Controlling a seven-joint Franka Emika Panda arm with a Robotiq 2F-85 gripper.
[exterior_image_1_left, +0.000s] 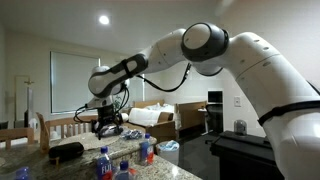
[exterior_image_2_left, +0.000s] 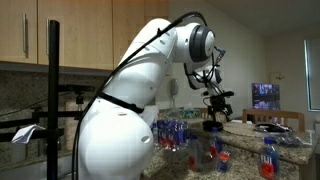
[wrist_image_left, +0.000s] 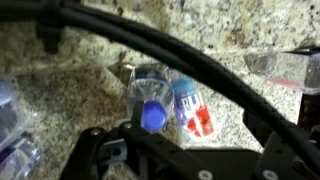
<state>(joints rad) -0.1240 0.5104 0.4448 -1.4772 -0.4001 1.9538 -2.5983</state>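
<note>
- Far left in the wrist view, a clear plastic bottle is cut off by the edge. I can't tell what is in it.
- In the middle, the water bottle stands upright on the speckled granite counter. Its blue cap points up at my camera.
- Its body is clear, with a blue and red label. Whatever is inside looks colourless, and I can't tell how full it is.
- My gripper hangs just above that bottle with its jaws apart, holding nothing.
- To the right, a second bottle with a red label stands near the edge.
- In an exterior view, upright bottles with blue caps stand on the counter under the arm.
</note>
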